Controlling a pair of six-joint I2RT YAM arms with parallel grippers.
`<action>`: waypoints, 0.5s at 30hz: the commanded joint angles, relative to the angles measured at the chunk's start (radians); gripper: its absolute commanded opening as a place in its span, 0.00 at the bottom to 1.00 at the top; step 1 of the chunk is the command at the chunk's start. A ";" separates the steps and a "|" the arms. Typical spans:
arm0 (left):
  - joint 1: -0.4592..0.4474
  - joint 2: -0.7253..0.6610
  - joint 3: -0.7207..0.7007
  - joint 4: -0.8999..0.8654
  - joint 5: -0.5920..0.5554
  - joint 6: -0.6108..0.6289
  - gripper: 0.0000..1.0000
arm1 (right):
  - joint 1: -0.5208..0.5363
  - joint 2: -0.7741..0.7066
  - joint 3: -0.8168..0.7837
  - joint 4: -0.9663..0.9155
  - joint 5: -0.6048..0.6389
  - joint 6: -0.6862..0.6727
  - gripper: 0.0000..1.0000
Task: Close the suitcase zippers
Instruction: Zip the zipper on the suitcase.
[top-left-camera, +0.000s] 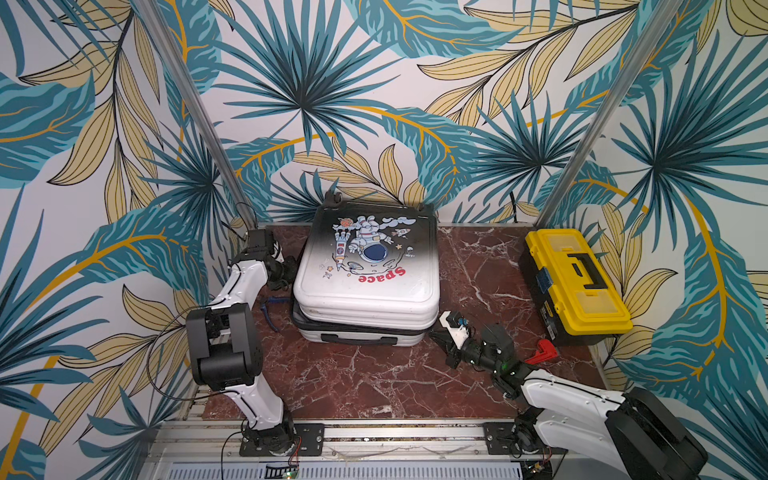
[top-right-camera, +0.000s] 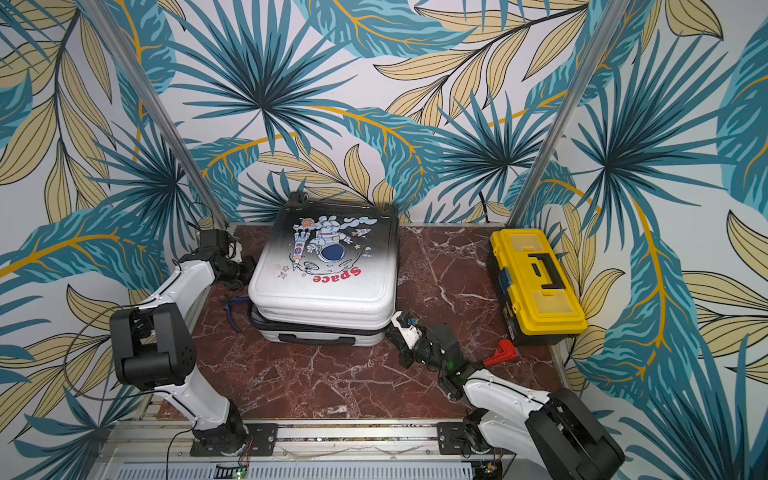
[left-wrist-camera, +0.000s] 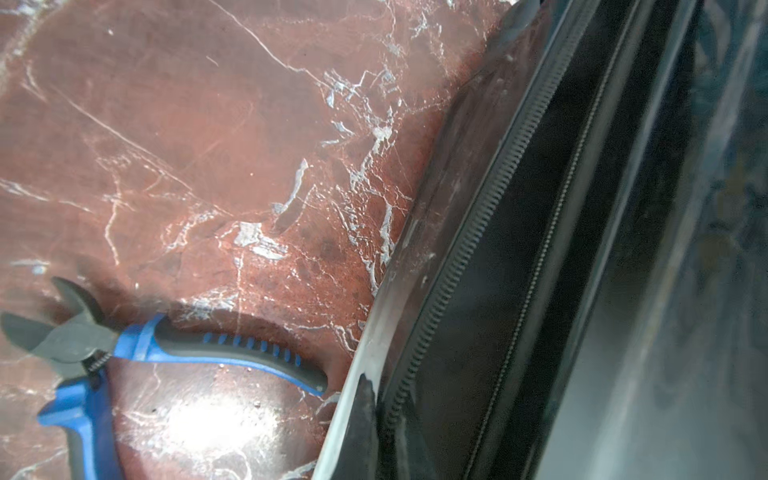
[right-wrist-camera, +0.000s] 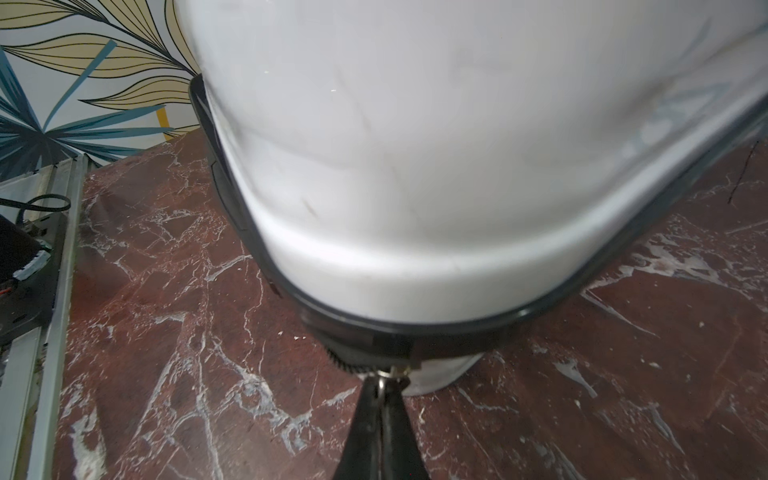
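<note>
The suitcase (top-left-camera: 365, 286) (top-right-camera: 328, 291) lies flat mid-table, astronaut print up, its upper shell resting slightly askew on the lower one. My left gripper (top-left-camera: 290, 270) (top-right-camera: 246, 270) is at its left side. In the left wrist view the two rows of zipper (left-wrist-camera: 478, 232) teeth stand apart with a dark gap between them, and the left gripper (left-wrist-camera: 384, 399) is shut on the nearer band by the white shell rim. My right gripper (top-left-camera: 434, 336) (top-right-camera: 392, 332) is at the front right corner, shut (right-wrist-camera: 384, 380) on a small metal zipper pull (right-wrist-camera: 390, 371) under the dark seam (right-wrist-camera: 374, 332).
Blue-handled pliers (top-left-camera: 270, 309) (left-wrist-camera: 187, 349) lie on the red marble table (top-left-camera: 374, 382) just left of the suitcase, one handle tip touching its shell. A yellow toolbox (top-left-camera: 575, 282) stands at the right edge. A red clamp-like object (top-left-camera: 544, 351) lies in front of it, near my right arm.
</note>
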 joint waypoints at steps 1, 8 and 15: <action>0.002 0.007 -0.009 -0.044 -0.149 -0.162 0.00 | 0.036 -0.067 -0.029 -0.050 -0.150 0.023 0.00; 0.003 0.008 -0.012 -0.044 -0.086 -0.174 0.00 | 0.079 -0.132 0.030 -0.069 -0.261 0.093 0.00; 0.003 0.008 -0.038 -0.040 -0.033 -0.191 0.00 | 0.220 -0.121 0.139 -0.379 -0.052 -0.138 0.00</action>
